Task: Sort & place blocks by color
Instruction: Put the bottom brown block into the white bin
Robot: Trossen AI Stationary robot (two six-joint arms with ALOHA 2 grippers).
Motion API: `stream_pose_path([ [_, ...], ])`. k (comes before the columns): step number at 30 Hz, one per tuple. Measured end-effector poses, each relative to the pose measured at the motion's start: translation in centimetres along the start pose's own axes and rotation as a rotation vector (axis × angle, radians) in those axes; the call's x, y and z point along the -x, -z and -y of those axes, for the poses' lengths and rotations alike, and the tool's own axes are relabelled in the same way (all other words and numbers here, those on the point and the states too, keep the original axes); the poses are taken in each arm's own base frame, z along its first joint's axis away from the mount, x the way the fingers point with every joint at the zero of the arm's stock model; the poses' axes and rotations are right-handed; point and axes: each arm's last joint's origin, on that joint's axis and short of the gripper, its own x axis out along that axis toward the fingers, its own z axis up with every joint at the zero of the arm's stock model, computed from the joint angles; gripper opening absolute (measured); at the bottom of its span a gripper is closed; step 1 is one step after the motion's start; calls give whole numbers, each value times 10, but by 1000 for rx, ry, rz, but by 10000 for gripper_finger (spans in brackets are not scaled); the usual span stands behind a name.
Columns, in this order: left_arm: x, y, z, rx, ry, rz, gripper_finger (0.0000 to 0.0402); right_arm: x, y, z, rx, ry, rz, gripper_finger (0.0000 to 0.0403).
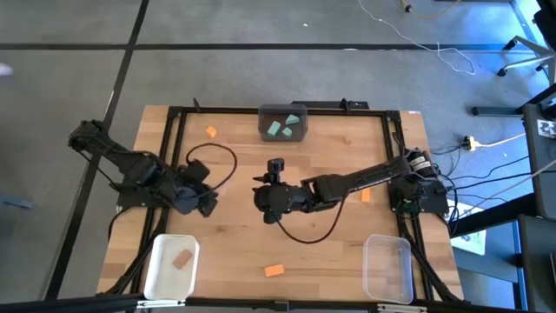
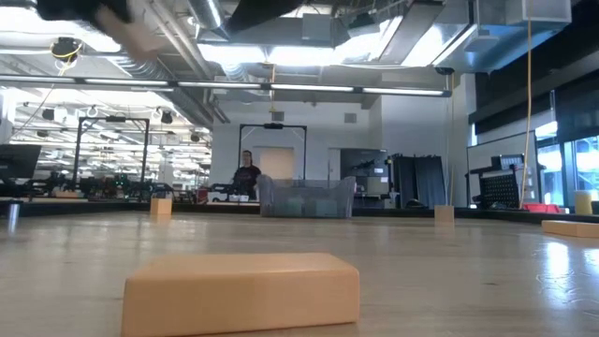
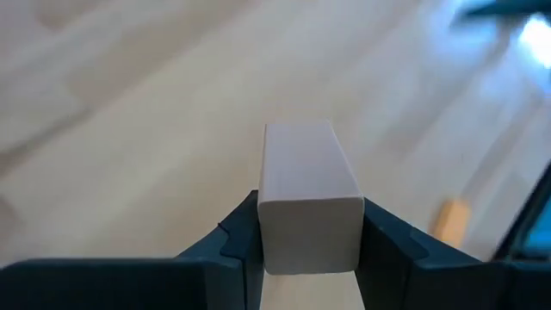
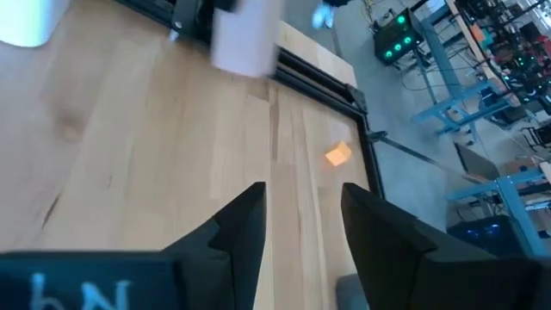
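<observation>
The table (image 1: 243, 252) has three bins on it: a white bin (image 1: 170, 267) near the left front corner (one tan block inside), a clear bin (image 1: 387, 269) front right, a dark bin (image 1: 283, 123) at the back with teal blocks. The left gripper (image 3: 307, 250) is clamped on a tan block (image 3: 304, 189), long axis pointing straight out past the fingers, and I'd guess the white bin just in front of that arm is where it goes. The right gripper (image 4: 303, 215) hangs mid-table, jaws apart and empty. An orange block (image 1: 274, 270) lies at the front.
</observation>
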Motion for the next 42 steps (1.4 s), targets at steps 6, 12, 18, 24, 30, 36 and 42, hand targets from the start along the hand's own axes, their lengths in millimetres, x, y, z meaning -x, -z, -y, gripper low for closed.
stream_pose_path([
  [6, 11, 26, -5, -17, -8, -302, 122, 12, -5, 13, -28, 76, 9, 155],
  [12, 23, 57, -3, -15, -31, -572, 122, 20, -6, 21, -37, 124, 1, 155],
  [18, 29, 92, 3, -9, -120, -701, 122, 20, -7, 22, -42, 126, 6, 155],
  [24, 25, 128, 17, 5, -182, -778, 122, 20, -7, 22, -43, 126, 7, 155],
  [30, 11, 158, 32, 20, -213, -801, 122, 20, -7, 22, -43, 126, 7, 155],
  [36, -8, 180, 39, 0, -320, -863, 122, 20, -7, 22, -42, 125, 8, 155],
  [42, -19, 190, 41, -7, -354, -844, 122, 20, -7, 22, -40, 125, 8, 155],
])
